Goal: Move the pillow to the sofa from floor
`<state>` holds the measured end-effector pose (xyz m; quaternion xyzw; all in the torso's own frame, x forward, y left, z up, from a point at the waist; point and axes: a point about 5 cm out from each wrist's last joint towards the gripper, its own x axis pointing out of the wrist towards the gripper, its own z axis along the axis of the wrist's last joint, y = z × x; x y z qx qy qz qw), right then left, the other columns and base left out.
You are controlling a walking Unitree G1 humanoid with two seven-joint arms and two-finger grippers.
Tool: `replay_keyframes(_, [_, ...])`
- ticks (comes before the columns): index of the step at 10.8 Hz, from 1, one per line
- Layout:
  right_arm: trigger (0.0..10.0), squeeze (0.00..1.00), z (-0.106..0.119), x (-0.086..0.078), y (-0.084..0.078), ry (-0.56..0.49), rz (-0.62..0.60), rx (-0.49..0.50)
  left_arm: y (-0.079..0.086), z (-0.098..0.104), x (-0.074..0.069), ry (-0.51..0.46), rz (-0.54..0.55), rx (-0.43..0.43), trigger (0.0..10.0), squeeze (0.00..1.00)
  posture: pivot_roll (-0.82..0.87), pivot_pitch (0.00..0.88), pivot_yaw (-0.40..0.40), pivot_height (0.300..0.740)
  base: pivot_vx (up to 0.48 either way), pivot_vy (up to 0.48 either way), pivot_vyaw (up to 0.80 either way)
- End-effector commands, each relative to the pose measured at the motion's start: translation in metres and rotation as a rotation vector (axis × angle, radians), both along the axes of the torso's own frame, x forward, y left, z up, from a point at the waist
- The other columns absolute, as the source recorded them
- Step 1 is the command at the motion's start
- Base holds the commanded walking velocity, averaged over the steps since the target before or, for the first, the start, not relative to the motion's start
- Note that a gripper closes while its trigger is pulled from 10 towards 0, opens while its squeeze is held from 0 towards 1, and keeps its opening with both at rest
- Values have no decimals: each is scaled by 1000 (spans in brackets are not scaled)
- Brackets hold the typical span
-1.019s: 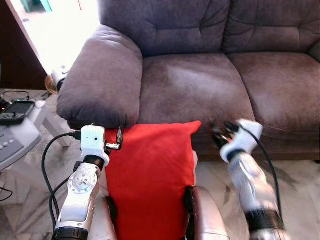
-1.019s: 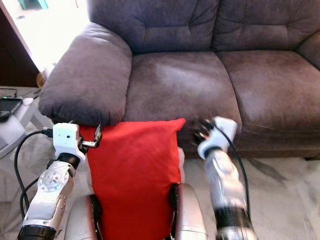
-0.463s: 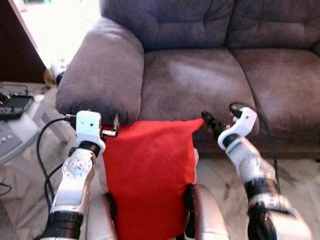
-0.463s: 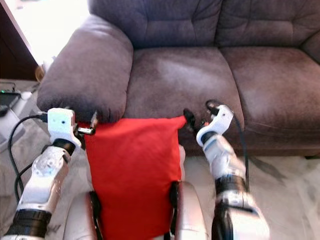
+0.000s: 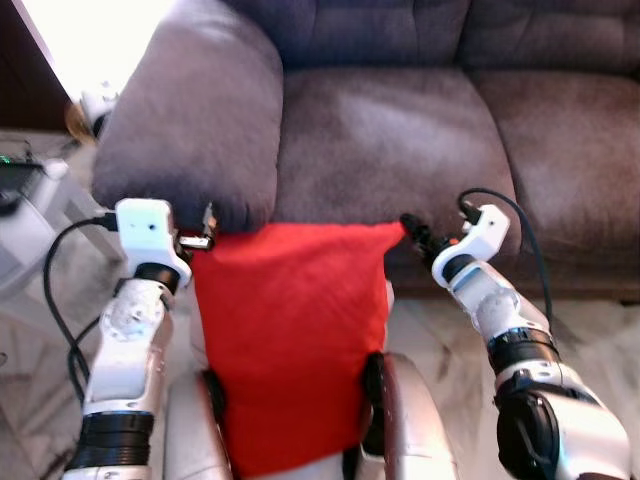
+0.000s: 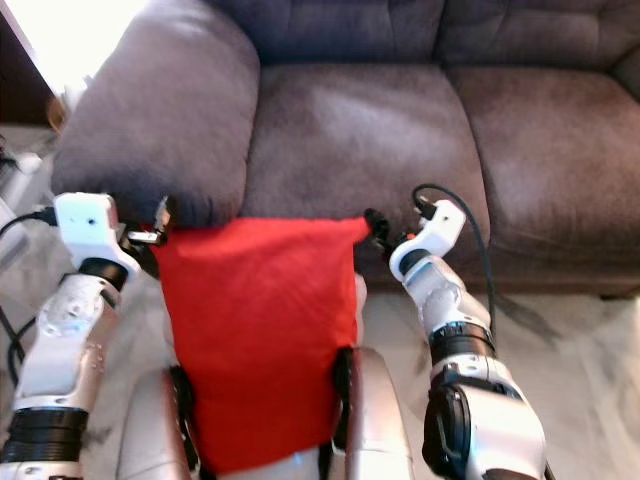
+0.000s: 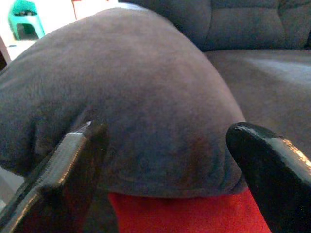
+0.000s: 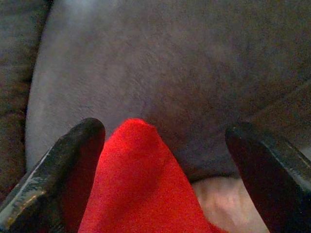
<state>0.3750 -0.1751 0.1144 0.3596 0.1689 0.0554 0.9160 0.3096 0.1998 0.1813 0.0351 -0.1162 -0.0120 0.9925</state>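
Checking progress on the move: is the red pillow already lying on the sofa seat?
No, the red pillow hangs in front of the sofa, its top edge just reaching the seat's front.

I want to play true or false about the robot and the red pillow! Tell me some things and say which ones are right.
1. The pillow is red. True.
2. The pillow lies on the sofa seat. False: it hangs in front of the sofa, against the robot's body, its top edge near the seat's front.
3. The right gripper is at the pillow's top corner. True: in the right wrist view the red corner sits between its open fingers.
4. The left gripper is far from the armrest. False: it sits just under the armrest, at the pillow's other top corner.
5. The sofa is green. False: it is dark greyish brown.
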Motion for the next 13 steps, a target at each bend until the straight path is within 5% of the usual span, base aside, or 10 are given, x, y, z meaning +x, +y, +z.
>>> replay_keyframes(1, [10000, 0, 0, 1, 0, 17, 0, 55, 5, 6, -4, -12, 18, -3, 10000, 0, 55, 291, -107, 523, 0, 0, 0])
replay_keyframes(2, [10000, 0, 9, 4, 6, -50, 51, 85, 6, 9, -7, -22, 27, -3, 10000, 0, 61, 302, -114, 523, 0, 0, 0])
replay_keyframes(9, [10000, 0, 13, 9, 32, -42, 170, 102, 25, 12, -22, -9, 117, 1, 10000, 0, 66, 318, -154, 523, 0, 0, 0])
replay_keyframes(10, [8078, 0, 12, 9, 31, -50, 160, 90, 27, 12, -24, -4, 124, 6, 10000, 0, 69, 317, -157, 523, 0, 0, 0])
replay_keyframes(11, [0, 0, 9, 7, 29, -46, 153, 116, 27, 12, -24, 0, 132, 11, 10000, 0, 73, 316, -161, 523, 0, 0, 0])
replay_keyframes(13, [0, 0, 1, 3, 29, -24, 182, 89, 28, 10, -23, 18, 145, 14, 10000, 0, 67, 305, -165, 523, 0, 0, 0])
